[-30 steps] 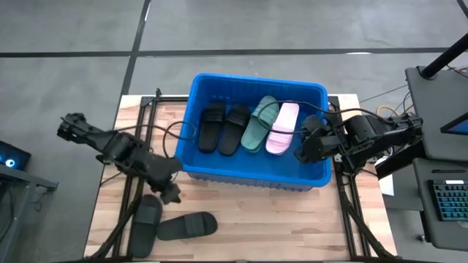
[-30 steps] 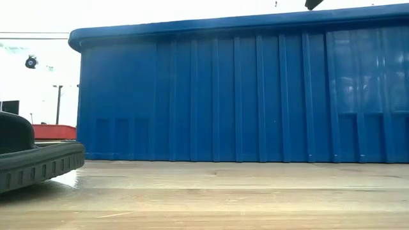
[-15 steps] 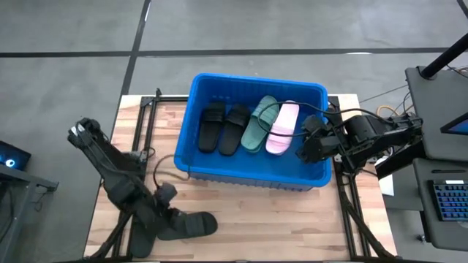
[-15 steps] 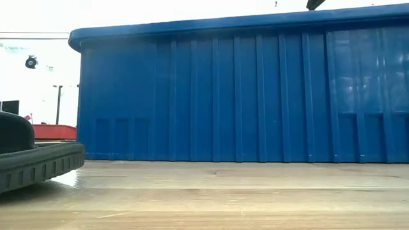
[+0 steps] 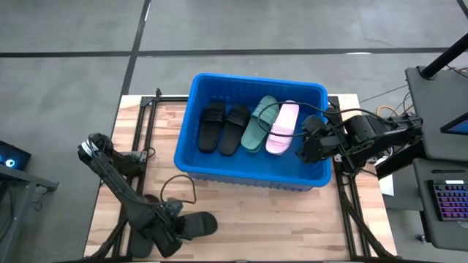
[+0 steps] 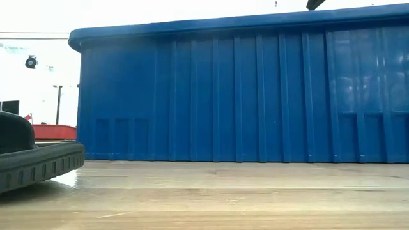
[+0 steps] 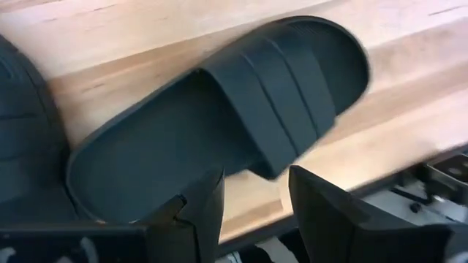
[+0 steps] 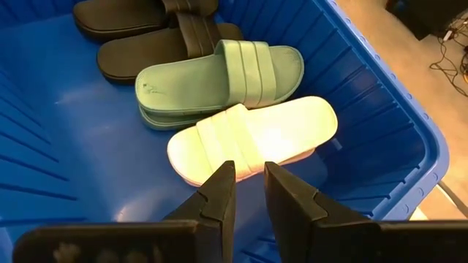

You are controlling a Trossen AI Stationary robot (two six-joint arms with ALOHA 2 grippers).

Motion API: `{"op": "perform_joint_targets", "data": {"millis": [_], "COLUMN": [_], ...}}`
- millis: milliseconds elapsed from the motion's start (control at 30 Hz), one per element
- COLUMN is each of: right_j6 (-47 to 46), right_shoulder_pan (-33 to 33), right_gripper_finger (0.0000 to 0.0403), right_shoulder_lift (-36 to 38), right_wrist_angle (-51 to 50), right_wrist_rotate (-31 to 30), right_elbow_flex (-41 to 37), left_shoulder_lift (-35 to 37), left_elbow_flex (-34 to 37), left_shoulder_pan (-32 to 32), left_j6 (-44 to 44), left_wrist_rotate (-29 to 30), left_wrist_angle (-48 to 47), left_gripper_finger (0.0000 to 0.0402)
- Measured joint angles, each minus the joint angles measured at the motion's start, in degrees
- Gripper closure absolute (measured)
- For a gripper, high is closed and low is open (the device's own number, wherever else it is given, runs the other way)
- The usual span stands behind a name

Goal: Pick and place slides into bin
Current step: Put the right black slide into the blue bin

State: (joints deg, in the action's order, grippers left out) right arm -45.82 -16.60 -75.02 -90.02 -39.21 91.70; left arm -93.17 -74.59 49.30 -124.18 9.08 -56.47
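Note:
Two black slides lie sole-down on the wooden table near its near-left corner: one (image 5: 196,224) (image 7: 219,124) and another (image 5: 140,239) (image 7: 22,131) partly hidden by my left arm. My left gripper (image 5: 170,232) (image 7: 256,179) is open and points down over the first slide's near side; I cannot tell whether it touches it. The blue bin (image 5: 252,172) holds two black slides (image 5: 223,128), a green one (image 8: 219,77) and a pink one (image 8: 256,135). My right gripper (image 5: 301,150) (image 8: 248,172) hangs over the bin's right end, its fingers a narrow gap apart with nothing between them.
The bin (image 6: 243,89) fills the far half of the table; bare wood (image 5: 278,219) stretches in front of it to the right. A black slide's sole (image 6: 32,163) shows at the low view's left. Black frame rails run along both table sides.
My left gripper has swung from beside the bin's near-left corner toward the table's near edge and down, rolling as it went, and now hangs over the black slides. The slides and my right arm have kept still.

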Motion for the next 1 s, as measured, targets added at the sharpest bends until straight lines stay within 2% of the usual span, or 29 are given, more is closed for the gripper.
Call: {"op": "perform_joint_targets", "data": {"millis": [100,267,367,733,1000], "right_j6": [0.82,2.06,2.30,2.58,2.57], "right_shoulder_pan": [0.00,0.00,-0.01,-0.01,0.00], "right_gripper_finger": [0.0337,0.0337,0.0337,0.0337,0.0337], "right_shoulder_lift": [0.00,0.00,0.00,0.00,0.04], "right_wrist_angle": [0.00,0.00,0.01,0.01,0.00], "right_wrist_rotate": [0.03,0.12,0.14,0.14,0.16], "right_elbow_flex": [0.00,0.00,0.00,0.00,0.00], "left_shoulder_lift": [-1.27,-0.93,-0.87,-0.87,-0.78], "left_elbow_flex": [1.18,8.17,11.23,13.62,19.77], "left_shoulder_pan": [0.16,0.74,0.70,0.57,0.57], "left_j6": [0.18,-3.08,-3.23,-2.82,-2.74], "left_wrist_rotate": [-0.60,4.09,5.23,9.66,14.36], "left_wrist_angle": [1.20,15.59,20.66,23.67,35.30], "left_gripper_finger": [0.0262,0.0262,0.0262,0.0262,0.0263]}}
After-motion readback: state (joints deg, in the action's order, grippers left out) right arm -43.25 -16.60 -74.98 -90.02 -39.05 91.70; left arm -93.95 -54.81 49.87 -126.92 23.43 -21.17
